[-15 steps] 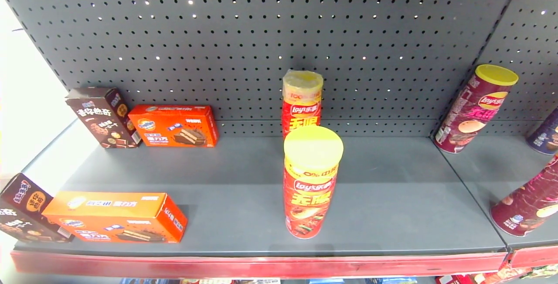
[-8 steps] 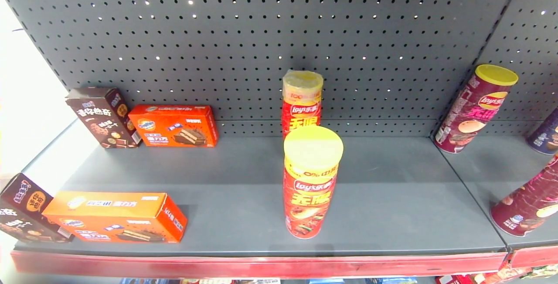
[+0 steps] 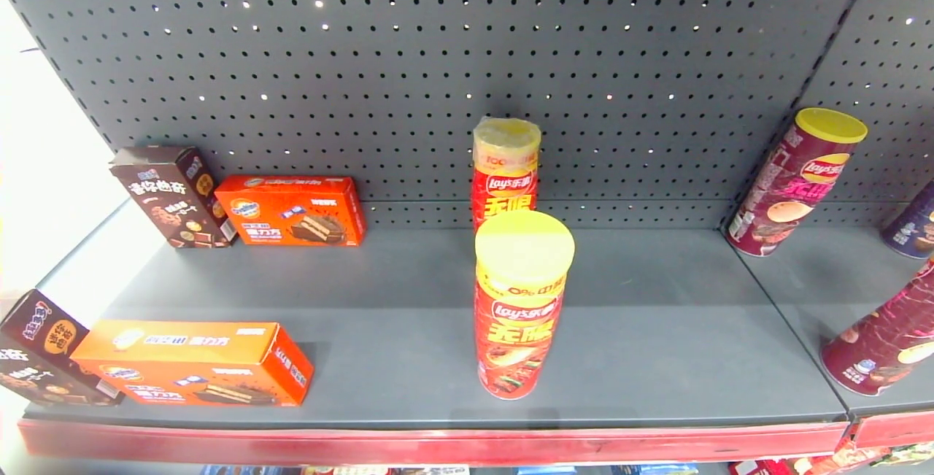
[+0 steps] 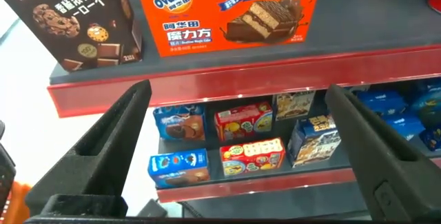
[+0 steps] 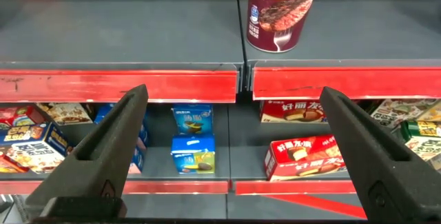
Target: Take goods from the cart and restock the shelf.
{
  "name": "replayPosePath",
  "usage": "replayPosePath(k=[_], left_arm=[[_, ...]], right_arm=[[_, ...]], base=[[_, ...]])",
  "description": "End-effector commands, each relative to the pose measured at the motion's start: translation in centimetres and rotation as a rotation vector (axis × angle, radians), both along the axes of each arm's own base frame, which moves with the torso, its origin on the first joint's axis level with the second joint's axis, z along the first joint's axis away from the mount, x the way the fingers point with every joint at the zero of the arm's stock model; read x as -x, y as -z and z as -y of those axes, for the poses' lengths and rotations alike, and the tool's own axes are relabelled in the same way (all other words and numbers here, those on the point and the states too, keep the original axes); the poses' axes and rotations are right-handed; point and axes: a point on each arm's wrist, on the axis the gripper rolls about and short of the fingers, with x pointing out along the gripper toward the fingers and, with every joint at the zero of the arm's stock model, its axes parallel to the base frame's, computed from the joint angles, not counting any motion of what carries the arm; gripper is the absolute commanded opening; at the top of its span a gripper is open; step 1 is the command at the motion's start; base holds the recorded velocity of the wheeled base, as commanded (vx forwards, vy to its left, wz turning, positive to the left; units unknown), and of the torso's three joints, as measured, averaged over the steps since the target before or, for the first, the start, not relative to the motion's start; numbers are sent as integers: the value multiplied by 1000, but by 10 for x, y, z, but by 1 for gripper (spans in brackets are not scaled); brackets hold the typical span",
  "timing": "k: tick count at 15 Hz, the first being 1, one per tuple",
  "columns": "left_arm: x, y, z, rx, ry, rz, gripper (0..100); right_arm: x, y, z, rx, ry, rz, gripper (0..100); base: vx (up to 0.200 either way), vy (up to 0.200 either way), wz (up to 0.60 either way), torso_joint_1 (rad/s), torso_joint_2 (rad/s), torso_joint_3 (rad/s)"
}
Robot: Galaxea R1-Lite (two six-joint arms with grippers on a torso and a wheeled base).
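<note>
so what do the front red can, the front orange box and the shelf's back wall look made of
Front red can: glossy printed tube, probably cardboard; its yellow lid looks plastic. Front orange box: printed cardboard, creased edges. Back wall: matt grey painted metal, likely; punched holes.

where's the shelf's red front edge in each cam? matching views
Head view: red front edge along the bottom, under the front orange box.
Left wrist view: red front edge directly below that orange box.
Right wrist view: red front edge ending at the seam beside the maroon can.
Shared landmark: grey shelf deck just above it.
</note>
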Motion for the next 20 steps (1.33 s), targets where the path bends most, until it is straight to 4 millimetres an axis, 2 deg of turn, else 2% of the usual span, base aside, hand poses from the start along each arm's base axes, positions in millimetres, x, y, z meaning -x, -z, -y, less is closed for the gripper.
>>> replayPosePath(k=[1, 2, 8, 10, 20], left_arm=[[0, 0, 0, -2, 1, -1, 100], [0, 0, 0, 2, 0, -2, 100], [0, 0, 0, 9, -5, -2, 100], [0, 0, 0, 9, -5, -2, 100], [0, 0, 0, 13, -6, -2, 100]], right_arm=[[0, 0, 0, 2, -2, -3, 100], [0, 0, 0, 2, -2, -1, 100], [0, 0, 0, 0, -2, -1, 100], [0, 0, 0, 0, -2, -1, 100], [0, 0, 0, 0, -2, -1, 100]], base=[[0, 0, 0, 0, 0, 0], [-200, 0, 0, 2, 2, 2], [0, 0, 0, 0, 0, 0], [-200, 0, 0, 0, 2, 9], [0, 0, 0, 0, 0, 0]])
